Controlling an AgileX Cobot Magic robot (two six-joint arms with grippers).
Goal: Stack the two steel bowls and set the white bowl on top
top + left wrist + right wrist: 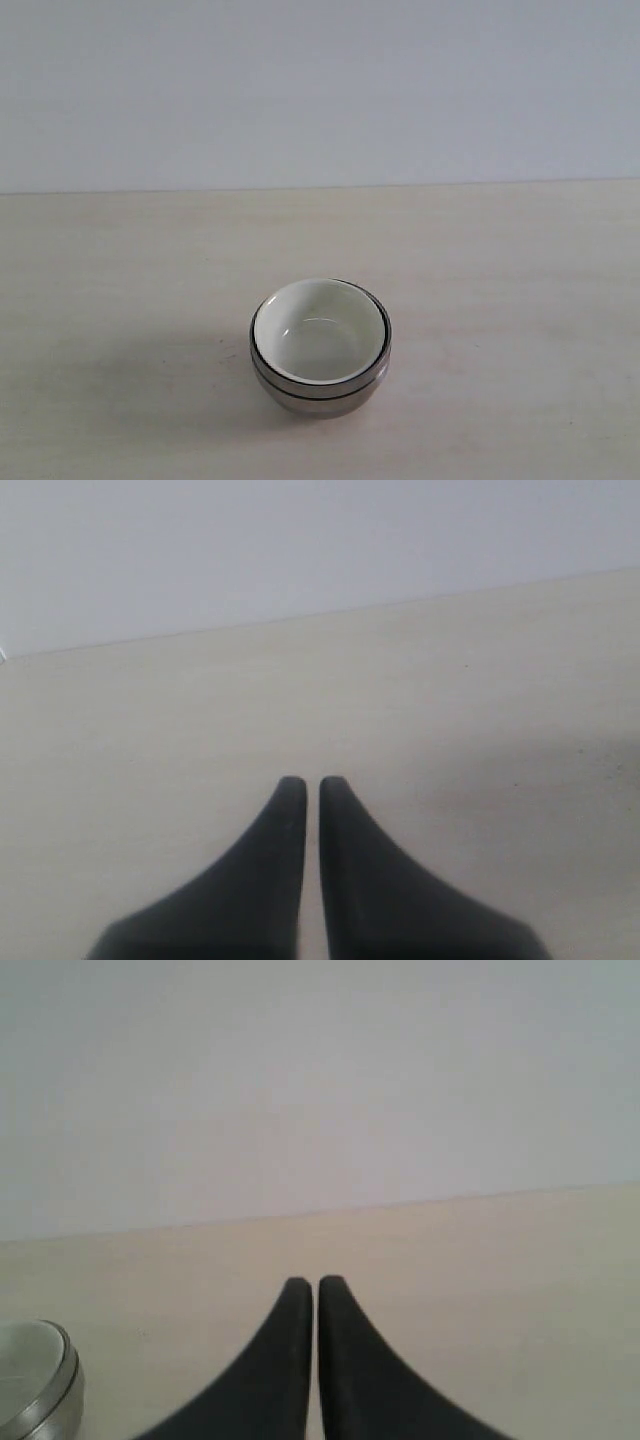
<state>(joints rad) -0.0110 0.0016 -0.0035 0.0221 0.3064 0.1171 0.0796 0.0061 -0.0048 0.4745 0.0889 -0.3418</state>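
Nearest in the exterior view stand the two steel bowls (322,392), nested one inside the other, with a dark seam running round where one rim meets the other. The white bowl (320,325) sits upright inside the upper one, its glossy cream hollow facing up and its rim just above the metal. The stack rests on the pale table (500,300), with a plain grey wall (320,90) behind.

From the left wrist view, my left gripper (312,783) shows its two dark fingers drawn together, with only a thin slit of table (150,730) between them. It has hold of nothing, and ahead of its tips lies bare tabletop running to the wall (320,550).

From the right wrist view, my right gripper (315,1283) is likewise closed up, finger against finger, and empty. The stack lies off to one side of it, well apart from the fingers and not ahead of the tips. Only part of it shows: the curved steel bowls (66,1392) and the pale inside of the white bowl (20,1370). Table (480,1260) and wall (320,1080) fill the rest.
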